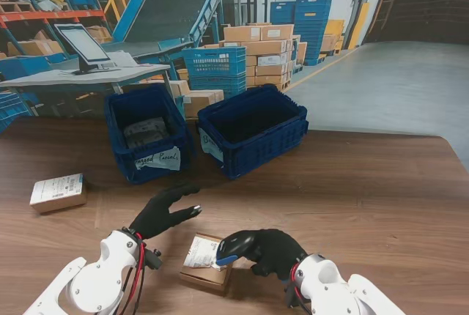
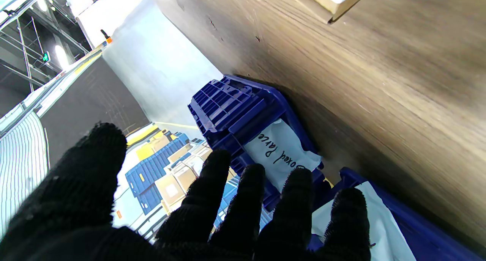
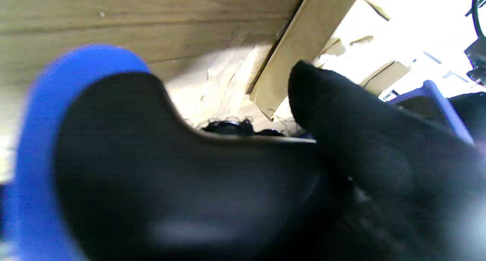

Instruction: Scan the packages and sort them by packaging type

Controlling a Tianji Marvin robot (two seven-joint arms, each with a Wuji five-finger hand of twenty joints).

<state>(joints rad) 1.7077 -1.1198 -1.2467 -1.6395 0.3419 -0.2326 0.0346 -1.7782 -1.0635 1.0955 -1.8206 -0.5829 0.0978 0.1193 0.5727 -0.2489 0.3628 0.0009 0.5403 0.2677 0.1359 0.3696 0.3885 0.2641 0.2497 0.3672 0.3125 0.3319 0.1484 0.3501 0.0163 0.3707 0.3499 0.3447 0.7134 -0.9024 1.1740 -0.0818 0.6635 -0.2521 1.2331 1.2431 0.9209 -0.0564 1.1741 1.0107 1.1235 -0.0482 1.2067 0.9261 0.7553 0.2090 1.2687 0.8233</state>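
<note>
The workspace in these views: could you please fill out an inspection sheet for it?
Surface: brown wooden table, bare on my right.
Job's things: box with label near me under the scanner; second box at left; two blue bins, the left one holding a parcel.
Clutter: nothing seen.
Hands: left hand open, above the table; right hand shut on the scanner.
Cables: red and black wires at the left wrist.
Surroundings: warehouse with stacked cartons, crates, conveyor, monitor.

On the desk (image 1: pixel 366 190), a box (image 1: pixel 207 262) lies between the left fingers (image 1: pixel 178 199) and right fingers (image 1: pixel 258 245). Two bins (image 1: pixel 150 135) (image 1: pixel 253 128) stand beyond the fingertips. Another box (image 1: pixel 58 192) lies left of the left fingers.
</note>
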